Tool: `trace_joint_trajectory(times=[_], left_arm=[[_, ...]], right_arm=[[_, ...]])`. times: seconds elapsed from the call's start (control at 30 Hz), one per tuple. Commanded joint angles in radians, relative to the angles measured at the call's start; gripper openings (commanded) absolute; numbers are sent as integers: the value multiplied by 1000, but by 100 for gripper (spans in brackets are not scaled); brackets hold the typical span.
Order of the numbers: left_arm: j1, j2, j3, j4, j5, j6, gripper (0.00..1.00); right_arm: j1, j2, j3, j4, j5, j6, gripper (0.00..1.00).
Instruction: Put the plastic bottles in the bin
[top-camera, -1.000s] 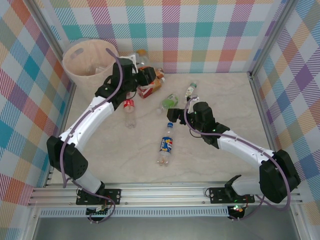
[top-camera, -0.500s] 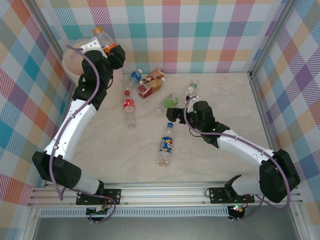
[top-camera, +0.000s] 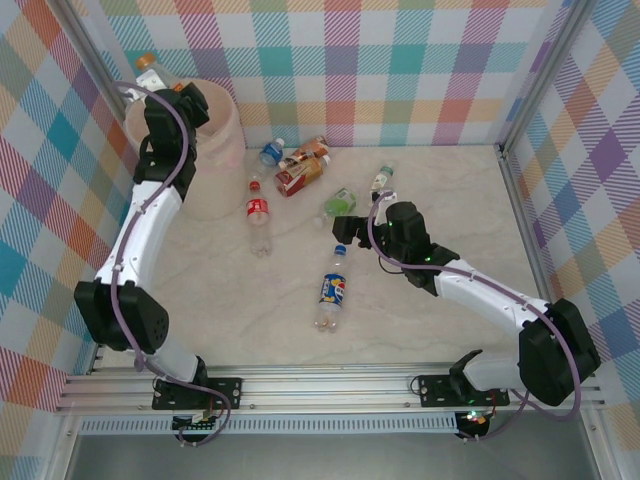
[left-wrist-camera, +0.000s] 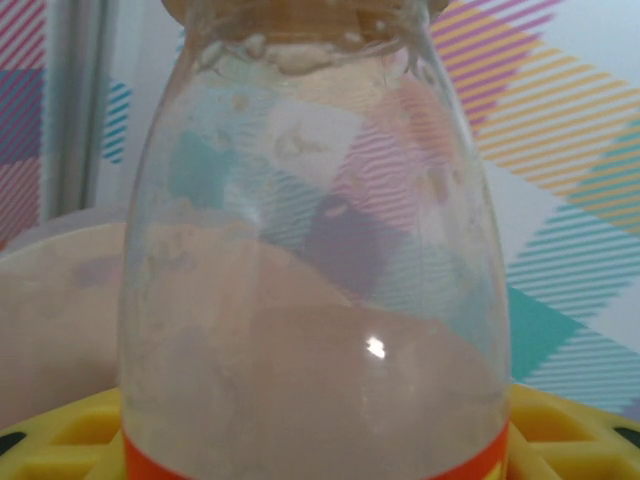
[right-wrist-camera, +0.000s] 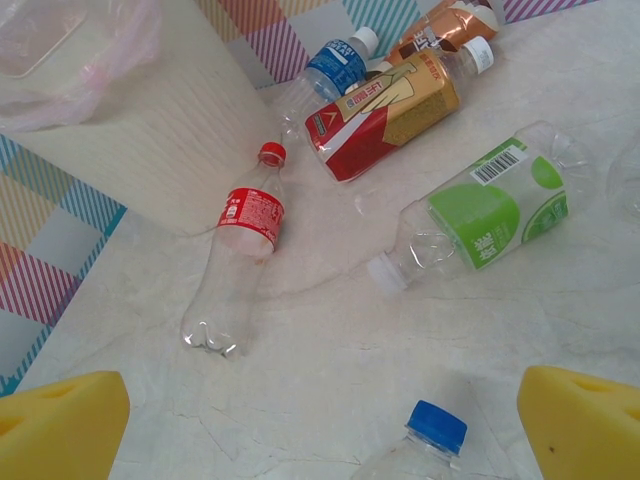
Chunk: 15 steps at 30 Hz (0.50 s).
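we see the left gripper (top-camera: 165, 90) raised over the bin (top-camera: 222, 140), its yellow foam pads (left-wrist-camera: 570, 435) clamped on either side of a clear, round-shouldered orange-banded bottle (left-wrist-camera: 315, 250). in the top view that bottle sits above the bin's far left rim, close to the plaid wall (top-camera: 400, 60). the bin is a pale, finely ribbed tub with a crinkled clear liner (right-wrist-camera: 80, 40).

the right gripper (right-wrist-camera: 320, 435) hangs low over the marbled table (top-camera: 430, 180), fingers wide apart and holding nothing. a blue-capped bottle (right-wrist-camera: 437, 425) lies just ahead of it. a green-label bottle (right-wrist-camera: 480, 215) and a slim red-label bottle (right-wrist-camera: 245, 250) lie flat farther out. a red-and-gold bottle (right-wrist-camera: 385, 115), a blue-label bottle (right-wrist-camera: 335, 68) and a brown one (right-wrist-camera: 445, 25) bunch together near the bin's base. the table's right half lies under the right arm, with a green-capped bottle on it.
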Motion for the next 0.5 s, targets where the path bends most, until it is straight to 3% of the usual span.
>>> trace_joint_trajectory(times=[0.0,0.17,0.4,0.47], left_arm=[[41,37,57,-55,-49,-14,51],[77,139,155,-187,-104,-24,53],[86,260,347,-428,-236,-25,67],[86,264,369,-461,-261,-42,75]], right_arm=[[5,-18,31,-3,15,-8,100],[6,-26,30,-15,23,-8,100],[5,-37,27,-37,43,-12,100],[5,-39,25,-38,45,-13,100]])
